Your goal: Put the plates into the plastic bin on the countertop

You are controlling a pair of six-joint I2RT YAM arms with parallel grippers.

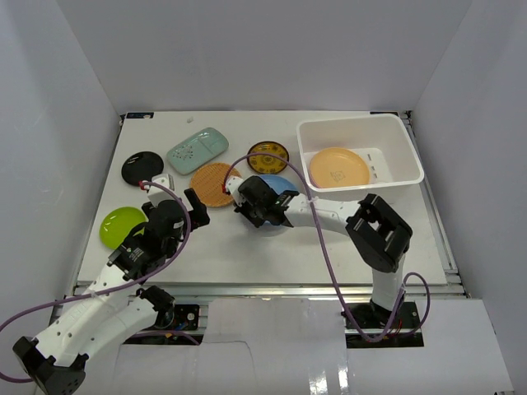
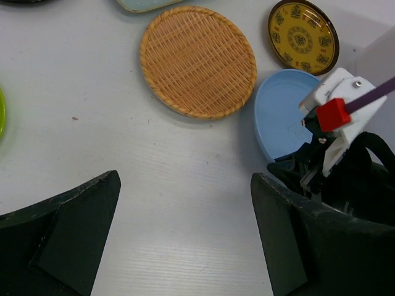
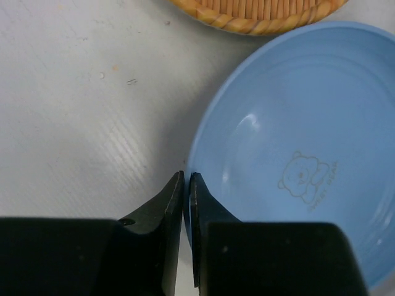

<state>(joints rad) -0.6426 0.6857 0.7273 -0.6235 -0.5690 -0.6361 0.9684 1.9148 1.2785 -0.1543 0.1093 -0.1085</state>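
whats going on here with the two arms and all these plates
The right gripper has its jaws shut on the blue plate at its rim. The left gripper hovers nearby, jaws open, holding nothing. One tan plate lies in the bin; the rest sit on the table.

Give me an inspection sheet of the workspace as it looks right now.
Surface: white table, no spills seen.
Job's things: white bin holds a tan plate; black plate, mint plate, yellow plate, woven plate, blue plate and green plate are on the table.
Clutter: nothing seen.
Grippers: left gripper open above bare table; right gripper shut on the blue plate's rim.
Cables: a purple cable trails along each arm.
Surroundings: white walls on three sides.
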